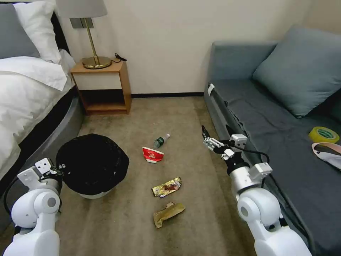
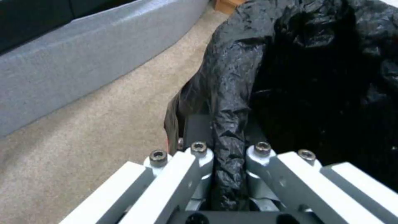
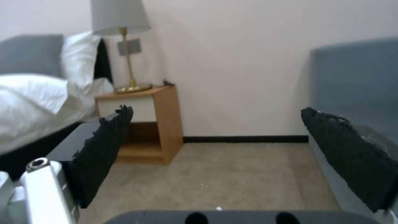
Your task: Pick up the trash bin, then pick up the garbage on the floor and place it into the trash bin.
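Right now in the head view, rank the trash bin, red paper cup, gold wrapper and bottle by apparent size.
1. Trash bin, by far the largest.
2. Gold wrapper and red paper cup: they look much alike; the wrapper lies nearer the camera, so I won't rank them.
3. Bottle, smallest, also farthest.

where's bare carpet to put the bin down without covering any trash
Bare carpet lies between the nightstand and the bottle, and between the litter column and the sofa. It is crowded from the trash bin across to the gold wrapper.
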### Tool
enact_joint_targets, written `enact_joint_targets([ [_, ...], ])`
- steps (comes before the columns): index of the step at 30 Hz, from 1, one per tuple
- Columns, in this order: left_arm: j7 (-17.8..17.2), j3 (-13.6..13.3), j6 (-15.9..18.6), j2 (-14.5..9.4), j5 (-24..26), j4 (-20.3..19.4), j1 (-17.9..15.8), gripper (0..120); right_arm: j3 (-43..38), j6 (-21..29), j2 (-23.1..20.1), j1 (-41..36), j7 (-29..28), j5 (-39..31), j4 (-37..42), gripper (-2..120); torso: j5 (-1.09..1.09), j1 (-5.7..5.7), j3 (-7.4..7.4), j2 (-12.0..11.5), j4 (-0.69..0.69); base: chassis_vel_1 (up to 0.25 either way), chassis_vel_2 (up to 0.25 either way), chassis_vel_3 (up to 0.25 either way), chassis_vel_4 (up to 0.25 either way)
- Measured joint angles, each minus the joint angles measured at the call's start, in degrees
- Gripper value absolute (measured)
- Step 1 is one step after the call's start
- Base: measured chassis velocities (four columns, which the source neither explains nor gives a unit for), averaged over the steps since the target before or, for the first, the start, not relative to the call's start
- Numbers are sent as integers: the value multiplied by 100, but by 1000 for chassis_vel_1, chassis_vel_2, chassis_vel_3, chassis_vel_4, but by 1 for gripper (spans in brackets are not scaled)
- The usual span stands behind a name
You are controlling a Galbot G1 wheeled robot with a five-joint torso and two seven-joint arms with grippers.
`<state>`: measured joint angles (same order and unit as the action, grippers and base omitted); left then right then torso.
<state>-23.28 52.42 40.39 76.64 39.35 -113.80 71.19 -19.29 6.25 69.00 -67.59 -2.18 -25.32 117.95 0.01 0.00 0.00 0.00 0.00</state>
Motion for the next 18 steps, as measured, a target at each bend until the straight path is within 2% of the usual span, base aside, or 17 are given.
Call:
enact_joint_targets([
  [2, 0, 0, 1, 17, -2, 0, -1, 4, 153, -25, -246, 161, 85, 23, -194, 100, 0, 0, 0, 0, 1, 0, 0, 0, 0],
  [4, 0, 3, 3, 47, -13, 12, -5, 4, 489, -127, -730, 448, 266, 81, -590, 100, 1, 0, 0, 0, -1, 0, 0, 0, 0],
  [6, 0, 2, 3, 49, -14, 14, -5, 4, 524, -135, -773, 479, 292, 85, -625, 100, 0, 0, 0, 0, -1, 0, 0, 0, 0],
  [8, 0, 13, 5, 62, -28, 20, -6, 4, 834, -215, -1058, 773, 531, 138, -919, 100, -1, 0, 0, 0, 0, 0, 0, 0, 0],
  [16, -1, 40, 7, 90, -61, 26, 12, 4, 1561, -275, -1380, 1268, 1109, 293, -1384, 100, 0, 0, 0, 0, 0, 0, 0, 0, 0],
  [18, 1, 52, 7, 89, -73, 38, 17, 4, 1772, -420, -1435, 1396, 1587, 479, -1602, 100, 0, 0, 1, 0, 1, 0, 0, 0, 0],
])
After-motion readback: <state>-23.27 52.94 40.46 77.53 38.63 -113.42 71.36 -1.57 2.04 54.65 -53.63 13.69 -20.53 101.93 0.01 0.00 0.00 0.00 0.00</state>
